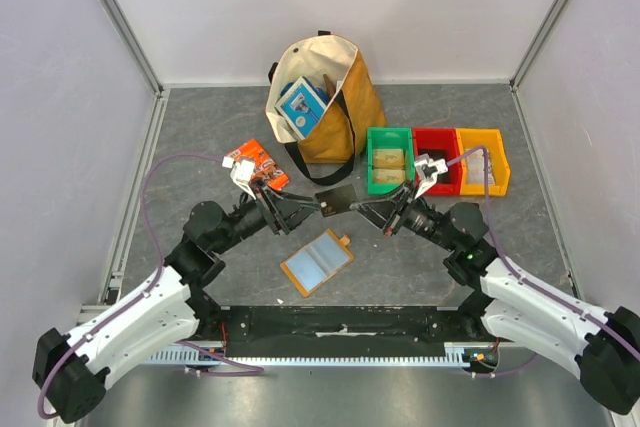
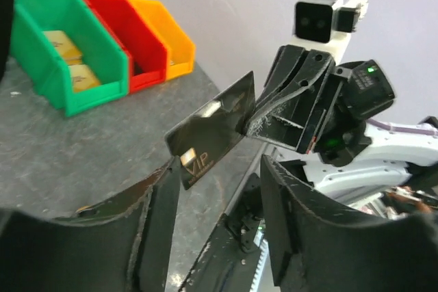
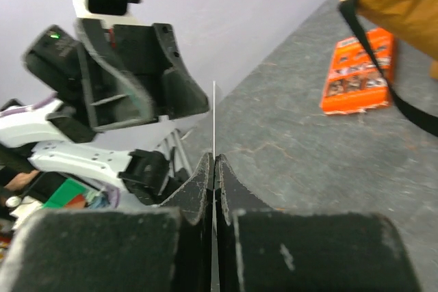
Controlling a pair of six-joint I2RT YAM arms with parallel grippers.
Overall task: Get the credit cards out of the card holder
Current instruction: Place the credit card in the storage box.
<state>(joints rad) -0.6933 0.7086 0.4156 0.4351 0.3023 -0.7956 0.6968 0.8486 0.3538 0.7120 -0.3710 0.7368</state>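
Two grippers meet tip to tip: we see the right gripper [image 3: 214, 163] clenched on one edge of a thin black rectangular credit card [image 2: 212, 124]; the left gripper [image 2: 219, 172] is released, fingers spread with the card's other corner between them. A flat orange-tan folding card holder [image 1: 316, 263] lies open on the grey table [image 1: 200, 127], beneath both grippers and nearer their bases.

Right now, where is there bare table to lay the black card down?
Bare table lies between the card holder and the right arm, and at the far left beside the tote bag. Crowded: the far middle, with tote bag, orange packet and three bins.
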